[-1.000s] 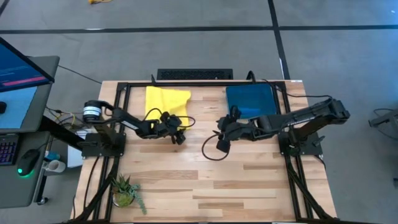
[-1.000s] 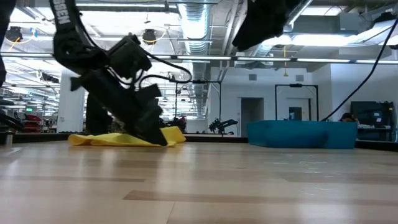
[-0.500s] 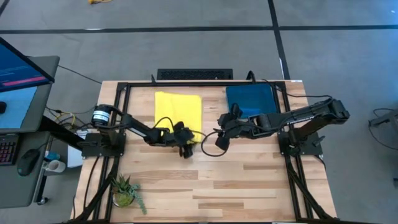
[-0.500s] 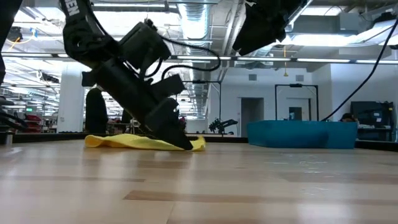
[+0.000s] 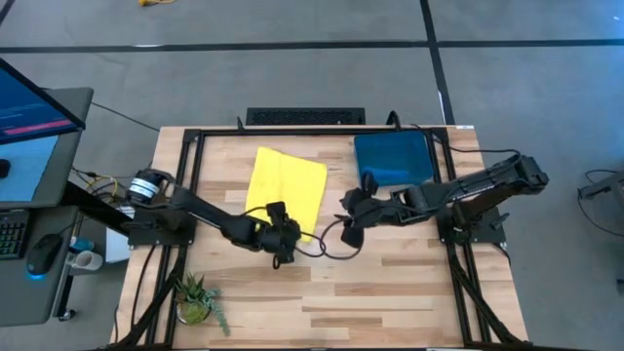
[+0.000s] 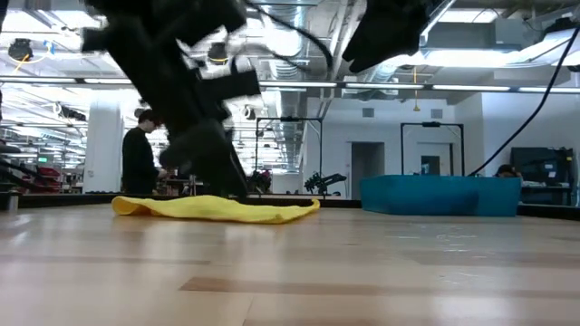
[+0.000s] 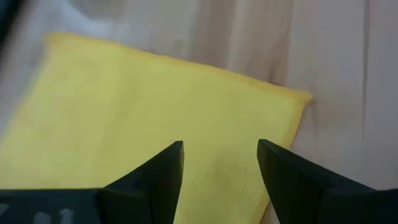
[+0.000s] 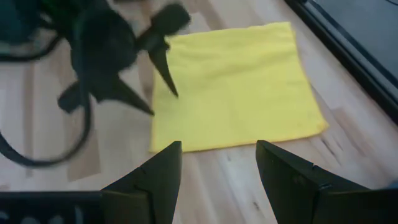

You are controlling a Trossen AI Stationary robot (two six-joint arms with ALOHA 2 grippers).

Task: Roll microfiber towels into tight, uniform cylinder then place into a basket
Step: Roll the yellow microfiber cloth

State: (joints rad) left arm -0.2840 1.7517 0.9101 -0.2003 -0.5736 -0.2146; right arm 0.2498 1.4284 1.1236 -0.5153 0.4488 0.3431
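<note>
A bright yellow towel [image 5: 288, 187] lies spread flat on the wooden table, slightly askew; it also shows as a low strip in the low view [image 6: 217, 208]. My left gripper [image 5: 283, 246] is open at the towel's near edge, its fingers [image 7: 171, 163] apart over the cloth. My right gripper [image 5: 349, 230] is open too [image 8: 217, 149]. It hangs well above the table to the right of the towel, with nothing between its fingers. The dark teal basket [image 5: 393, 158] stands at the far right. My left gripper has its fingertips [image 8: 168, 87] by the towel's near edge [image 8: 186, 140], slanting down from the near side. I cannot tell whether they touch the cloth. Nothing is between the fingers.
A potted plant [image 5: 198, 298] stands at the near left corner. A dark cable [image 5: 327, 246] loops between the two grippers. A flat dark device [image 5: 305, 117] lies at the table's far edge. People stand in the room behind [image 6: 140, 158]. The near half of the table is bare wood.
My left gripper has gone toward the table's near edge and to the right, rolling as it went. The yellow towel, which lay partly folded at the far left, has been drawn out flat. It has slid nearer and to the right and turned a little.
</note>
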